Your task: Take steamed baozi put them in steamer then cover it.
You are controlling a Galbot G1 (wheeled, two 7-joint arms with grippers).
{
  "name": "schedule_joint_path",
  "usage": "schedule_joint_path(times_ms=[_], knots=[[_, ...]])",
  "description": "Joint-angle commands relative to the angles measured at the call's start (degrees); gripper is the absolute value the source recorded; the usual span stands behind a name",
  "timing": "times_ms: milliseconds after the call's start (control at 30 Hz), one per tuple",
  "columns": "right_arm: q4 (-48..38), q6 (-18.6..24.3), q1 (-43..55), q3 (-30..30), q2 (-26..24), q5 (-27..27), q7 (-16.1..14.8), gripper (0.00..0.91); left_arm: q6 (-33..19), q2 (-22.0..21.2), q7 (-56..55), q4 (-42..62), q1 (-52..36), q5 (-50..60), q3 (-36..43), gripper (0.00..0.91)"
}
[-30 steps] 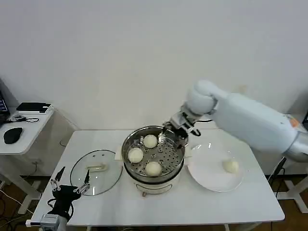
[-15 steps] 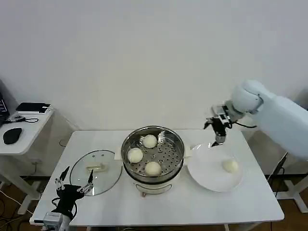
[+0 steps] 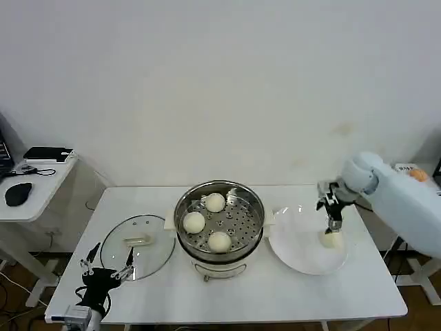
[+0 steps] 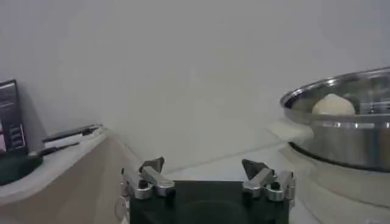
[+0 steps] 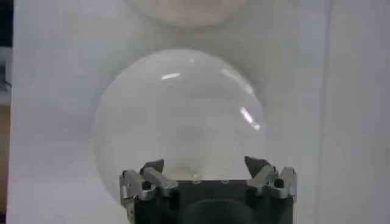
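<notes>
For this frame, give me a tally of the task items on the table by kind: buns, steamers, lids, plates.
Steamed baozi: 4, three in the steamer and one on the plate
Steamer: 1
Glass cover: 1, lying flat on the table
White plate: 1
Total: 7
</notes>
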Motion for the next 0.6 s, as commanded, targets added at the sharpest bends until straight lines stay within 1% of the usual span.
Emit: schedule_joint_path(times_ms=[33,400,467,600], knots=[[-2.54,0.35,-5.03,2.1,-0.2,-5.66,0.69,0.907,0.04,-0.13,0.07,0.54,-0.33,-0.01,0.34,0.907],[-4.07,1.34,-6.96,3.85,1.67,-10.0,1.34,0.907,-0.03,0.33,-0.21,1.24,-0.17,-0.27,-0.2,0.907],[-4.5,1.55,-7.36,4.39,2.1,-11.11,2.13,0.907,-0.04,0.23,-0.31,1.48,-0.22,-0.26,-0.08,0.907],[-5.47,1.66,-7.79,5.14,2.7,-11.99,2.61,0.907,-0.04,0.18,-0.29,1.41,-0.24,-0.25,-0.05,0.907]])
